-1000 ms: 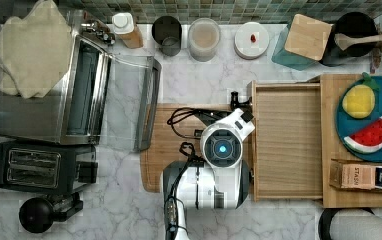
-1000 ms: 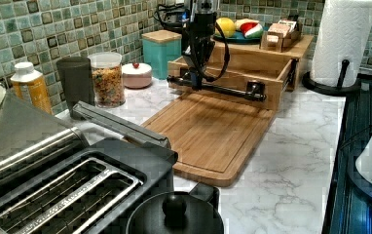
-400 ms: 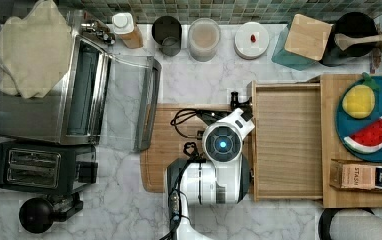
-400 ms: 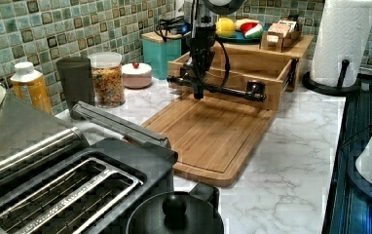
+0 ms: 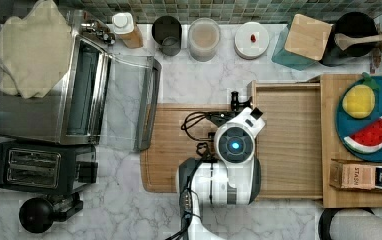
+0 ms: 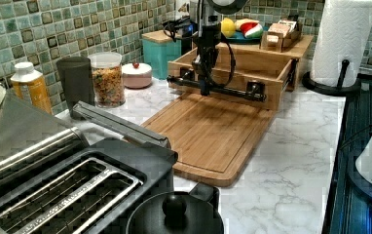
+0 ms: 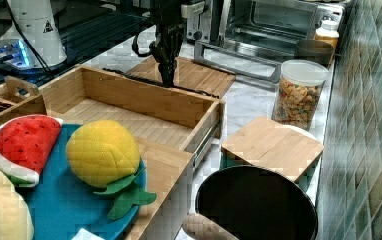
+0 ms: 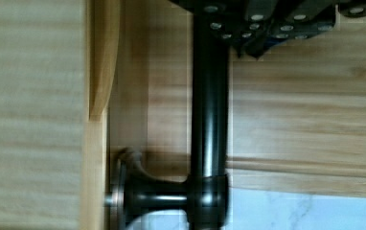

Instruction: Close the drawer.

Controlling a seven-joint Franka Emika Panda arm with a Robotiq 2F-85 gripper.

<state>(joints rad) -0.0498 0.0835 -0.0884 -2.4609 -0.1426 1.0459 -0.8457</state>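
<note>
The gripper (image 6: 205, 90) points straight down at the black bar handle (image 6: 232, 91) on the front of the drawer (image 6: 252, 66), meeting it near the middle of the bar; in the wrist view the gripper's (image 8: 262, 28) dark body sits over the handle (image 8: 209, 120), but whether the fingers are spread or pressed together cannot be told, nor whether they pinch the bar. In the right view the gripper (image 7: 167, 80) drops just behind the drawer's (image 7: 144, 107) front panel. The drawer (image 5: 289, 140) stands pulled out of its wooden box unit (image 5: 331, 200) toward the top view's left, its plain bottom bare, its front edge over the end of a bamboo cutting board (image 5: 174, 150) lying on the marble counter (image 5: 199, 80). On the unit rests a blue plate (image 5: 379, 105) with a plush pineapple (image 5: 358, 101) and a plush watermelon slice (image 5: 370, 136); beside it a small box (image 5: 365, 175) bears partly legible lettering, "STASH". Along the tiled wall stand an orange bottle (image 5: 126, 29), a dark cup (image 5: 166, 34), a cereal jar (image 5: 203, 38), a white lidded bowl (image 5: 251, 40) and a teal canister with a wooden lid (image 5: 306, 37). At the top view's left sit a toaster oven (image 5: 74, 95) with its door down and a black toaster (image 5: 34, 167). A paper towel roll (image 6: 342, 39) stands at the left view's right.
</note>
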